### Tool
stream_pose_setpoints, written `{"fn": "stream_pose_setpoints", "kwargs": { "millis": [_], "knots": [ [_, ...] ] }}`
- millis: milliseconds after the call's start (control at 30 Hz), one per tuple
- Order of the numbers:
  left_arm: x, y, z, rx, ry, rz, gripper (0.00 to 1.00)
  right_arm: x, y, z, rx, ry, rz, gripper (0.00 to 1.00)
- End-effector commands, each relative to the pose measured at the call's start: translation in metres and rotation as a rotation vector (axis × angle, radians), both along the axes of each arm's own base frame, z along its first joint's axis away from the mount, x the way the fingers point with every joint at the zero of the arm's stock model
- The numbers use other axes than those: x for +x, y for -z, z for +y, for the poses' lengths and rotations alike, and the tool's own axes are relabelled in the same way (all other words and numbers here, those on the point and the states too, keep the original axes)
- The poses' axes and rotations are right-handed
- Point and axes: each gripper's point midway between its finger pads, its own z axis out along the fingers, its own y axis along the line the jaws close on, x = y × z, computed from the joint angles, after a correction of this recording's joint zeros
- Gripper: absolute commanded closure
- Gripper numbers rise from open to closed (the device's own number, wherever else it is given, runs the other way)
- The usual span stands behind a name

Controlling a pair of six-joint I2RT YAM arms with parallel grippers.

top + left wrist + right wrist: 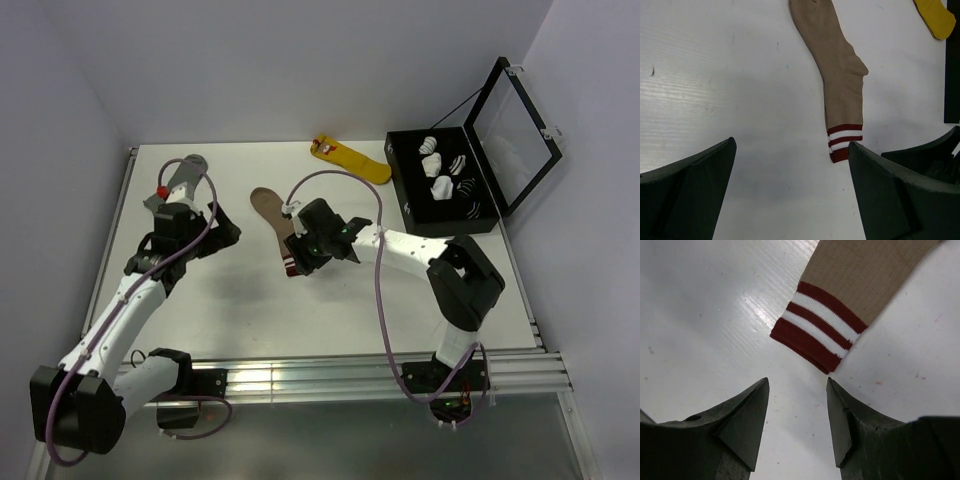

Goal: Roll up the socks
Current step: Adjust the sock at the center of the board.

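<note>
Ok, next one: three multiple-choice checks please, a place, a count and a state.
1. The yellow sock lies: A) beside the black case; B) inside it; C) held by a gripper.
2. White stripes on the cuff of the tan sock: A) one; B) two; C) four.
3. The right gripper is: A) shut on the cuff; B) open, near the cuff; C) holding the yellow sock.
Answers: 1A, it lies just left of the case; 2B, two white bands between red; 3B, its jaws stand apart, gripping nothing.
</note>
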Motion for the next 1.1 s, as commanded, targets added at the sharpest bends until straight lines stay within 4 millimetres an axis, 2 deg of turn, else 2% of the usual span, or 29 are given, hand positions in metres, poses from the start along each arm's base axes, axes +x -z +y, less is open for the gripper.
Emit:
{"fn": "stream_pose_setpoints", "kwargs": {
  "millis": [0, 33, 67, 133, 167, 200, 267, 300, 333, 367, 400, 433, 467, 500, 533, 567, 600, 633, 733, 767, 833, 933, 1067],
  "knots": [
    [0.023, -0.025, -0.014, -0.039, -0.01, -0.041, 0.0, 0.022, -0.01, 0.004, -0.025, -0.047, -0.103, 0.43],
    [0.029, -0.025, -0.019, -0.058, -0.016, -0.037, 0.01, 0.025, -0.011, 0.007, -0.01, -0.051, -0.105, 0.45],
    [0.038, -0.014, -0.018, -0.039, -0.041, -0.013, 0.0, 0.027, -0.01, 0.009, 0.0, -0.051, -0.108, 0.46],
    [0.056, -0.02, -0.029, -0.055, -0.05, -0.041, 0.01, 0.032, -0.013, 0.016, 0.04, -0.049, -0.115, 0.51],
    [0.065, -0.007, -0.035, -0.05, -0.047, -0.011, 0.01, 0.031, -0.011, 0.017, 0.052, -0.05, -0.107, 0.52],
    [0.076, -0.014, -0.044, -0.064, -0.042, -0.035, 0.0, 0.03, -0.01, 0.02, 0.069, -0.043, -0.1, 0.53],
    [0.099, -0.006, -0.054, -0.066, -0.055, -0.051, 0.0, 0.032, -0.01, 0.024, 0.103, -0.032, -0.114, 0.53],
    [0.111, -0.013, -0.061, -0.082, -0.05, -0.076, 0.0, 0.034, -0.009, 0.025, 0.111, -0.018, -0.114, 0.53],
    [0.119, -0.011, -0.066, -0.087, -0.05, -0.08, 0.0, 0.036, -0.008, 0.026, 0.116, -0.008, -0.121, 0.53],
    [0.133, -0.002, -0.071, -0.088, -0.052, -0.085, 0.01, 0.039, -0.009, 0.027, 0.118, -0.002, -0.127, 0.53],
    [0.146, -0.009, -0.078, -0.092, -0.044, -0.109, 0.01, 0.04, -0.007, 0.028, 0.119, 0.003, -0.128, 0.53],
    [0.154, -0.007, -0.081, -0.089, -0.04, -0.113, 0.01, 0.041, -0.007, 0.029, 0.123, 0.004, -0.131, 0.53],
    [0.164, 0.01, -0.084, -0.065, -0.042, -0.087, 0.0, 0.043, -0.005, 0.029, 0.119, 0.014, -0.132, 0.53],
    [0.176, 0.001, -0.091, -0.055, -0.026, -0.117, 0.01, 0.044, -0.004, 0.029, 0.117, 0.017, -0.134, 0.53],
    [0.182, 0.004, -0.094, -0.043, -0.023, -0.12, 0.01, 0.044, 0.001, 0.029, 0.111, 0.021, -0.126, 0.53],
    [0.188, 0.021, -0.1, -0.026, -0.012, -0.096, 0.0, 0.044, 0.002, 0.029, 0.112, 0.027, -0.122, 0.53],
    [0.197, 0.017, -0.105, -0.025, -0.003, -0.112, 0.0, 0.044, 0.003, 0.029, 0.113, 0.03, -0.12, 0.53],
    [0.201, 0.035, -0.109, -0.015, 0.005, -0.083, 0.01, 0.044, 0.008, 0.029, 0.111, 0.032, -0.115, 0.53],
    [0.211, 0.046, -0.118, -0.021, 0.02, -0.072, 0.01, 0.042, 0.013, 0.029, 0.117, 0.039, -0.1, 0.53],
    [0.212, 0.062, -0.12, -0.013, 0.024, -0.048, 0.0, 0.041, 0.015, 0.028, 0.112, 0.042, -0.096, 0.53],
    [0.213, 0.072, -0.125, -0.02, 0.034, -0.03, 0.01, 0.04, 0.02, 0.027, 0.106, 0.044, -0.093, 0.53],
    [0.213, 0.102, -0.132, -0.018, 0.05, 0.025, 0.01, 0.033, 0.03, 0.026, 0.103, 0.043, -0.058, 0.54],
    [0.214, 0.121, -0.138, 0.008, 0.063, 0.054, 0.0, 0.022, 0.037, 0.027, 0.122, 0.045, -0.016, 0.54]
  ]
}}
